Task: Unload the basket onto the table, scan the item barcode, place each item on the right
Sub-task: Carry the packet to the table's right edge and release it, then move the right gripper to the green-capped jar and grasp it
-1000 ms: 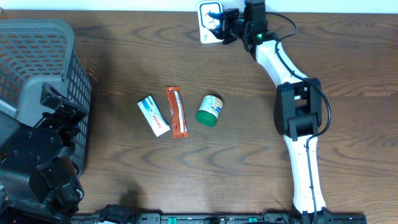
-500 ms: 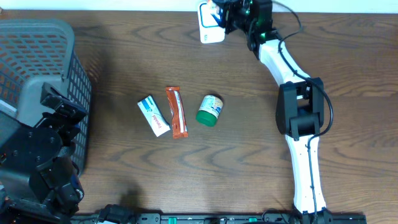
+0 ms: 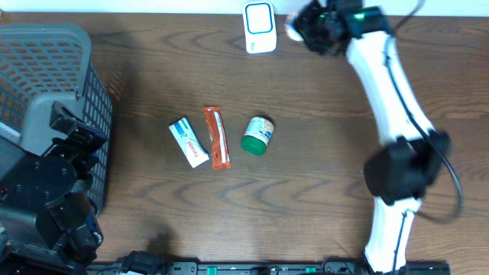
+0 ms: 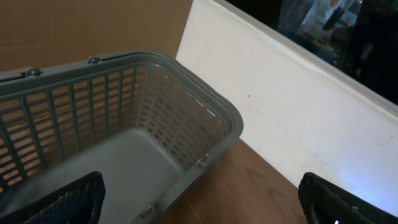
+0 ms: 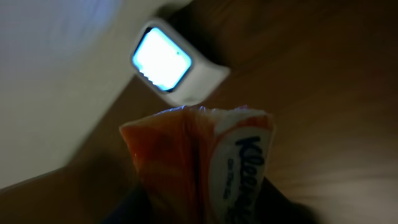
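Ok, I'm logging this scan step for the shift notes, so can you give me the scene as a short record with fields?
Right gripper: shut on Kleenex pack
Scanner: screen lit, beside the pack, not touching it
Left gripper: open, empty, by the basket
Lying loose mid-scene: white-blue box, orange wrapper, green-lidded jar
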{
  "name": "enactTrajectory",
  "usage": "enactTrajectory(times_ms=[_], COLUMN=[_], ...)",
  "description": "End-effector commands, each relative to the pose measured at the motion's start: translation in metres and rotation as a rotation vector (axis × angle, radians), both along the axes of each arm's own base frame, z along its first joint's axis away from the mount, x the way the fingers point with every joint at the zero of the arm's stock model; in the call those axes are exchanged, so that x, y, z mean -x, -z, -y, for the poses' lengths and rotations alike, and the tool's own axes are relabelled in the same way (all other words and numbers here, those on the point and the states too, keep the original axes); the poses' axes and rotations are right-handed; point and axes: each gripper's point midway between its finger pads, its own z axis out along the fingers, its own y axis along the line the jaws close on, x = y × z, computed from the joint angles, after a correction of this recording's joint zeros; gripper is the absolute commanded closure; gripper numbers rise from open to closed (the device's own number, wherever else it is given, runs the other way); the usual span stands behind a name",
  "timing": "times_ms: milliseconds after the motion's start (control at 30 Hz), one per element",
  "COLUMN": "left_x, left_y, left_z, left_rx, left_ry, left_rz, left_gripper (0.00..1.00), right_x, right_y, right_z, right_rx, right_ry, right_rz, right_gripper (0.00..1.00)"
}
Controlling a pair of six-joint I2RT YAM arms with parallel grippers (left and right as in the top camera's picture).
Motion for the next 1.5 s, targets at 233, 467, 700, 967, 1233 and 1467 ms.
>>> enactTrajectory(times_ms=[233, 467, 700, 967, 1233, 1467], left_x=[0.001, 0.001, 0.001, 0.001, 0.001, 0.001], left_y=[0.0, 0.0, 0.0, 0.0, 0.0, 0.0], left_z=[-0.003, -0.003, -0.003, -0.003, -0.003, -0.003], left_rx=[-0.019, -0.019, -0.019, -0.019, -0.019, -0.019], left_ry=[-0.013, -0.013, -0.013, -0.013, -0.013, -0.013], left_rz=[-0.01, -0.01, -0.01, -0.01, -0.01, -0.01], left_gripper=[0.0, 0.0, 0.0, 0.0, 0.0, 0.0], right_x=[0.088, 0.161, 0.212, 0.201, 0.148, 0.118], right_y=[0.027, 0.082, 0.13, 0.093, 0.01, -0.006], right_z=[0.264, 0.37, 0.409, 0.438, 0.38, 0.252], right_rx=[0.663, 0.643, 0.584, 0.552, 0.328, 0.291], right_ry=[0.402, 0.651, 0.745, 0.73, 0.569, 0.281], right_rz=[-0.377, -0.621, -0.749, -0.639, -0.339, -0.297], right_gripper=[0.99, 0.99, 0.41, 0.41, 0.01, 0.01])
